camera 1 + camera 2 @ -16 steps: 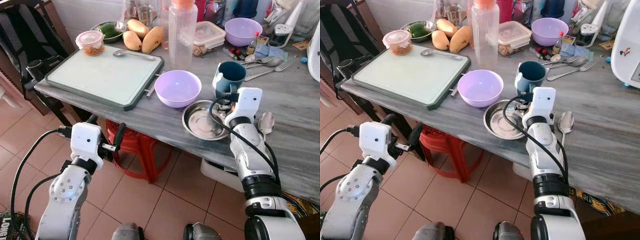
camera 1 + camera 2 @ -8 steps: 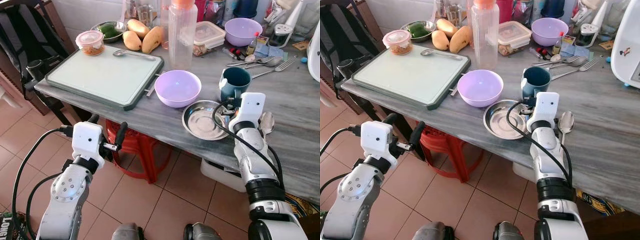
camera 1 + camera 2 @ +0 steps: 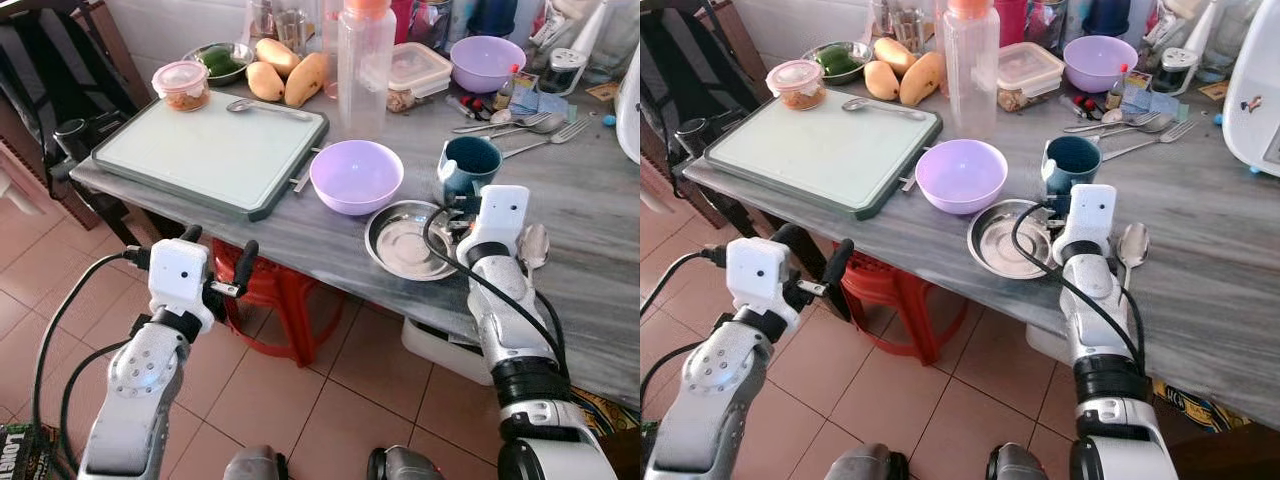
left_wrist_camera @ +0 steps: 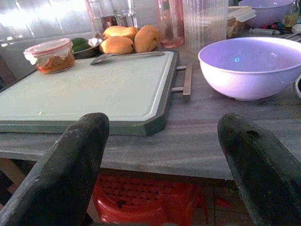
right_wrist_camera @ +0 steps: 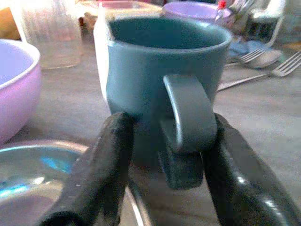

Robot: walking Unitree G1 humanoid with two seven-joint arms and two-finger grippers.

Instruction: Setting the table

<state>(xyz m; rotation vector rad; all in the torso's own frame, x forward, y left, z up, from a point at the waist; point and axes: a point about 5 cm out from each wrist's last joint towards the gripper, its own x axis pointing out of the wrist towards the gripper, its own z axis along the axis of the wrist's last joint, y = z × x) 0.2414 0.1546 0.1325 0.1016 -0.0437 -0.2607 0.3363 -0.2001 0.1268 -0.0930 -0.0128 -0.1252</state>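
Because the blue mug (image 3: 1071, 162) would be held only by its handle, it could tip or slip if it is lifted too fast. The right claw (image 5: 162, 155) is open around that handle, with one black finger on each side, and the mug is still standing on the grey desk (image 3: 600, 210). The mug is placed just behind the round metal plate (image 3: 1006, 240), to the right of the purple bowl (image 3: 960, 174).

If the mug is swung to the left, the plate or the bowl could be bumped and pushed toward the near edge of the desk. A spoon (image 3: 1131, 243) is lying just to the right of the arm and could be knocked by it too.

The left claw (image 3: 214, 262) is held wide open with nothing in it, down in front of the desk, near the green board (image 4: 89, 92). If it is raised carelessly, the edge of the desk could be hit.
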